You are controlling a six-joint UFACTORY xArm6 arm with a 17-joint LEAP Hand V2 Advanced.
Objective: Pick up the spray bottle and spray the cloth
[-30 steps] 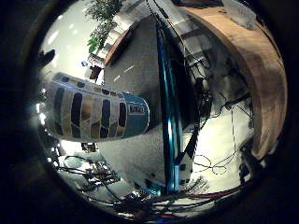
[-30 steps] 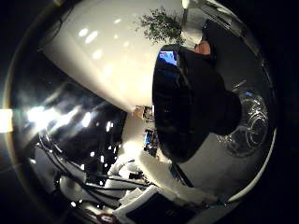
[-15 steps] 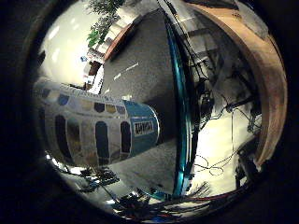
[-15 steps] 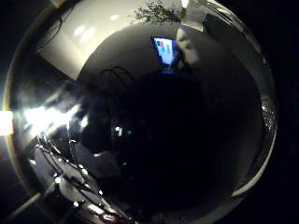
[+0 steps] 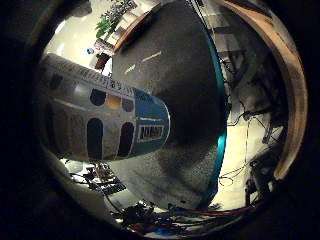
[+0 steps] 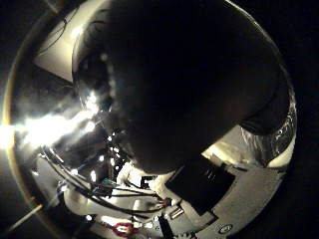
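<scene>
The spray bottle (image 5: 102, 122) looms large in the little finger side palm view, its labelled body with rows of dark, orange and blue oval patches lying right up close to the palm, and its blue end band points toward the dark grey table surface (image 5: 175, 75). That grey surface runs away beneath the bottle, edged by a teal strip (image 5: 220, 135), and beyond the strip there is pale floor with a wooden-coloured curved edge (image 5: 292, 100) off to the side. A green plant (image 5: 112, 17) shows far off past the table. Over in the thumb side palm view, a big dark rounded mass (image 6: 184, 84) blocks most of the scene, so near the palm that no detail on it can be made out; it may be part of the bottle, but that cannot be told. Below it, white and black parts of the hand (image 6: 149, 186) crowd the edge. As for the fingers, whether they are curled round the bottle or standing straight cannot be told from either view. No cloth can be made out in these views.
</scene>
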